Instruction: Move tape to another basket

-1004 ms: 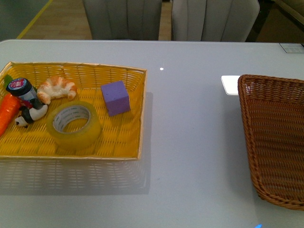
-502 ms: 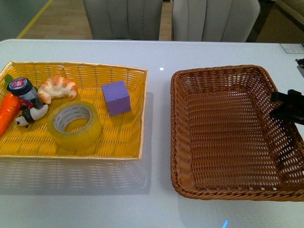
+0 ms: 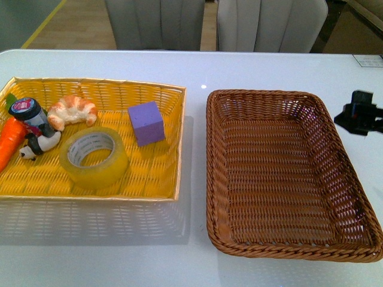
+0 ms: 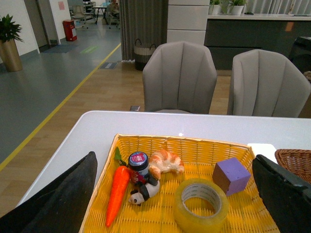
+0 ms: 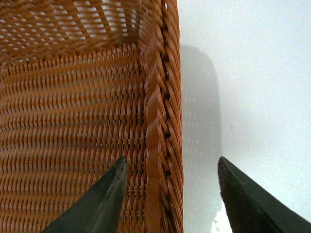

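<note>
Print on jar lid (image 3: 22, 106) and tape (image 3: 91, 174) is unreadable.

Carrot (image 3: 8, 141), jar (image 3: 27, 113), panda toy (image 3: 37, 144), croissant (image 3: 72, 110) & purple cube (image 3: 145, 123) are held in yellow basket (image 3: 179, 149), left on table (image 3: 197, 245).

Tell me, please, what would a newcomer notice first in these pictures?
The bright yellow basket at the left of the table catches the eye, holding the tape, a purple cube, a croissant and an orange carrot. Beside it on the right sits the empty dark brown wicker basket, with the open right hand near its far right corner.
</note>
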`<state>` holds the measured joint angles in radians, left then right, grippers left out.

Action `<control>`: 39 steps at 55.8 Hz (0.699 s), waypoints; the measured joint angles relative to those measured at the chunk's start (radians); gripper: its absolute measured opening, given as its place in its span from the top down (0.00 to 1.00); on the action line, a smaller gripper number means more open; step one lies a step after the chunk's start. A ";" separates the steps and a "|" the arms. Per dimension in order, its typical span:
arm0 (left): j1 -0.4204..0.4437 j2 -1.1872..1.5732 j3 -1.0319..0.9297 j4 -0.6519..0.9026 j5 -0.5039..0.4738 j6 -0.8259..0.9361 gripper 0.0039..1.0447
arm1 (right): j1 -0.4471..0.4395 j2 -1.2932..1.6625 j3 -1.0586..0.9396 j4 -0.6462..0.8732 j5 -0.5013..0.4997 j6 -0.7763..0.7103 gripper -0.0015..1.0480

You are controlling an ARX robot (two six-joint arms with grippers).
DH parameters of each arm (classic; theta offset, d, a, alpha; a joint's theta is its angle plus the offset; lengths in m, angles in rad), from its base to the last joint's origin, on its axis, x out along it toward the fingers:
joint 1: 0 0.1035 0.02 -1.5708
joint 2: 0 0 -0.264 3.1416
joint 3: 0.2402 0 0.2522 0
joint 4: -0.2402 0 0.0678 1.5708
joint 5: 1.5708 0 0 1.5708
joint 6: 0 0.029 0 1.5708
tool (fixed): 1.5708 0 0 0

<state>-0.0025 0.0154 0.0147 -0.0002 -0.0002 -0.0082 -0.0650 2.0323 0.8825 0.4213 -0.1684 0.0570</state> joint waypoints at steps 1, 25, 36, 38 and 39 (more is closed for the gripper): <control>0.000 0.000 0.000 0.000 0.000 0.000 0.08 | -0.001 -0.027 -0.019 0.017 -0.002 -0.005 0.31; 0.000 0.000 0.000 0.000 0.000 0.000 0.08 | -0.005 -0.418 -0.456 0.707 0.106 -0.057 0.37; 0.000 0.000 0.000 0.000 0.000 0.000 0.08 | 0.043 -0.589 -0.608 0.743 0.167 -0.056 0.72; 0.000 0.000 0.000 0.000 0.000 0.000 0.08 | 0.052 -0.610 -0.626 0.736 0.165 -0.056 0.77; 0.000 0.000 0.000 0.000 0.000 0.000 0.08 | 0.056 -0.624 -0.637 0.732 0.164 -0.056 0.80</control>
<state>-0.0025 0.0154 0.0147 -0.0002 -0.0002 -0.0082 -0.0086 1.4086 0.2451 1.1530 -0.0044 0.0006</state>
